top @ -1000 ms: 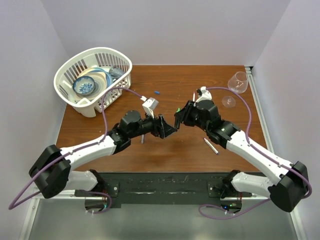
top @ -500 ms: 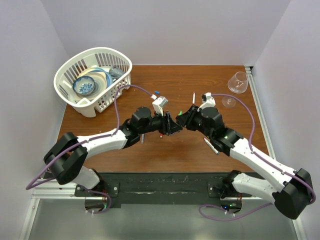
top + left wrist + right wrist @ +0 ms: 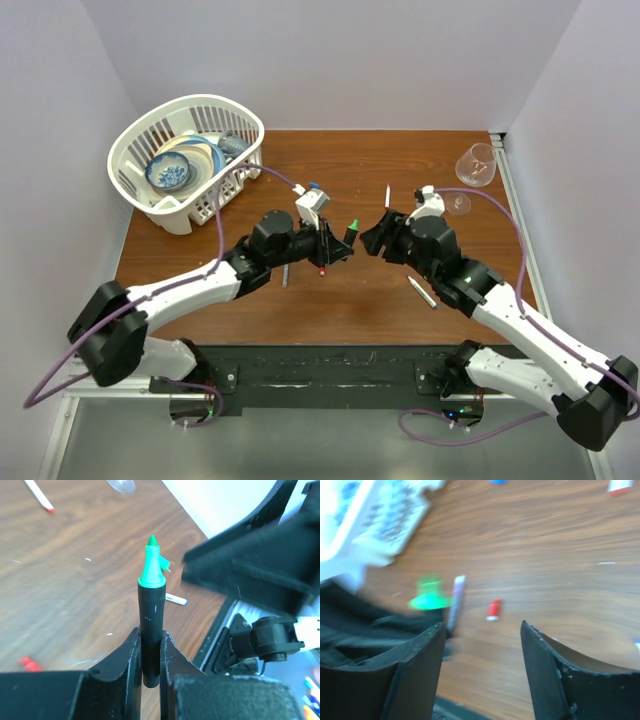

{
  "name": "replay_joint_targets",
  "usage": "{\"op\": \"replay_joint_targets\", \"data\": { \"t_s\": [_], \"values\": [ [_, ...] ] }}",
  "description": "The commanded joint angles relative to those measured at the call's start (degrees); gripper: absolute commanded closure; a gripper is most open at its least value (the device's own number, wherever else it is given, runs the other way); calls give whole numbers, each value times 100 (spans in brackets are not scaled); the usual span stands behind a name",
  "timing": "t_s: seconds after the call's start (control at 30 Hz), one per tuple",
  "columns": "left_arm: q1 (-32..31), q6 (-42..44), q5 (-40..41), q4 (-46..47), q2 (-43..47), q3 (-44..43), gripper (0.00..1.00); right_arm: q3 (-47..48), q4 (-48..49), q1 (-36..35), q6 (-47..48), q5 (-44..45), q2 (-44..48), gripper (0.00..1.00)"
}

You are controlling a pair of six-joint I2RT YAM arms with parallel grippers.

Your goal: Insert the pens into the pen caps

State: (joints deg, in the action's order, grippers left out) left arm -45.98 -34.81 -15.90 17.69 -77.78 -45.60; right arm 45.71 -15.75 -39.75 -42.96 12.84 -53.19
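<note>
My left gripper [image 3: 150, 632] is shut on a stubby black marker [image 3: 151, 615], which stands upright between the fingers with its green tip [image 3: 151, 562] pointing away. From above, the left gripper [image 3: 337, 246] sits at the table's middle, with the green tip [image 3: 353, 222] pointing up and toward the back of the table. The right gripper [image 3: 482, 627] is open with nothing in it, a short way from the marker. A red cap [image 3: 493, 609] and a thin purple pen [image 3: 456, 600] lie on the wood beneath. A white pen [image 3: 387, 195], a grey pen [image 3: 421, 292] and a blue cap [image 3: 314, 185] lie loose.
A white basket [image 3: 140, 140] holding bowls stands at the back left. A clear glass [image 3: 476, 165] stands upright at the back right beside the wall. The table's near edge runs along the black rail [image 3: 330, 365] where the arms are bolted.
My left gripper has shut on the black marker. The right gripper has opened, let go of it and drawn back a little to the right.
</note>
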Motion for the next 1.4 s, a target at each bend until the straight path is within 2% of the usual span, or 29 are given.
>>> {"op": "replay_joint_targets", "data": {
  "t_s": [0.0,0.1,0.17,0.23,0.3,0.37,0.5,0.53,0.63,0.73,0.87,1.07,1.23,1.37],
  "values": [
    [220,940,623,-941,1026,-45,100,693,-1553,308,367,1738,-25,31],
    [544,1274,449,-1496,1528,-115,100,632,-1528,1105,857,1424,-356,32],
    [712,1641,116,-1751,1861,-220,100,754,-1545,1451,1823,993,-700,33],
    [730,1932,-53,-2251,2020,-265,100,1086,-1833,1785,2665,844,-1446,32],
    [739,2206,-369,-2358,2205,-239,100,1334,-2107,2074,3029,755,-2244,32],
    [739,2268,-702,-2394,2302,-90,100,1545,-2248,2269,3539,301,-2695,33],
    [730,2171,-800,-2288,2443,139,100,1721,-2309,2874,3935,-369,-3539,35],
    [722,2171,-835,-2270,2460,140,100,1852,-2432,2963,4040,-300,-3767,36],
    [722,2198,-941,-2218,2539,148,100,2020,-2669,3297,4260,-282,-3979,39],
    [730,2163,-827,-2183,2601,192,100,2038,-2749,3544,4567,-597,-4094,37],
    [722,2145,-783,-2165,2566,166,100,2029,-2916,3641,4797,-897,-4567,35],
    [730,2197,-704,-2174,2566,96,100,2012,-3013,3667,4999,-1476,-4701,37],
    [730,2224,-651,-2217,2601,104,100,1880,-3031,3667,4938,-1179,-4718,42],
    [730,2224,-520,-2218,2654,104,100,1818,-3004,3676,4859,-898,-4648,50]
  ]
}}
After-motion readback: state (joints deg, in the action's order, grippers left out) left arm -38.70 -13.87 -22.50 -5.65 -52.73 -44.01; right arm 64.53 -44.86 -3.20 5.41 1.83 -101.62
